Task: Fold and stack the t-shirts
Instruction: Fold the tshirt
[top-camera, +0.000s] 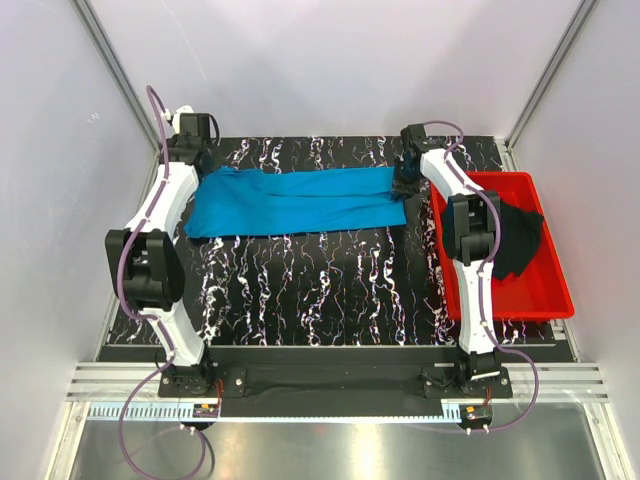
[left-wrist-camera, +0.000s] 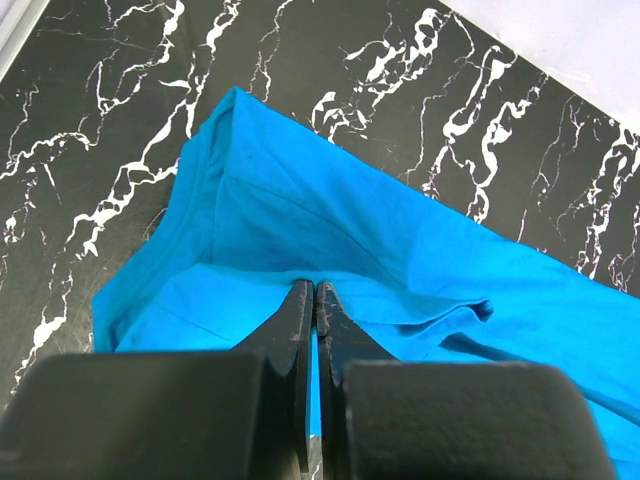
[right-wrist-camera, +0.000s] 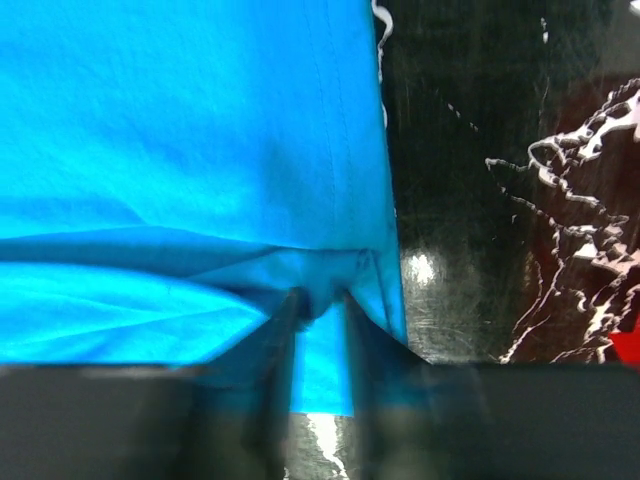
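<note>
Overhead, the blue t-shirt (top-camera: 300, 202) lies stretched across the far part of the table (top-camera: 320, 290), and the black t-shirt (top-camera: 518, 240) is heaped in the red tray (top-camera: 555, 300). From the left wrist, the left gripper (left-wrist-camera: 313, 288) is clenched on nothing, above the blue cloth. From the right wrist, the right gripper (right-wrist-camera: 320, 300) stands slightly parted, with bunched blue hem between its tips.

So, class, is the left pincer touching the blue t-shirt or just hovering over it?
Just hovering. The left wrist view shows the left pincer shut, its tips empty above the blue t-shirt.
</note>
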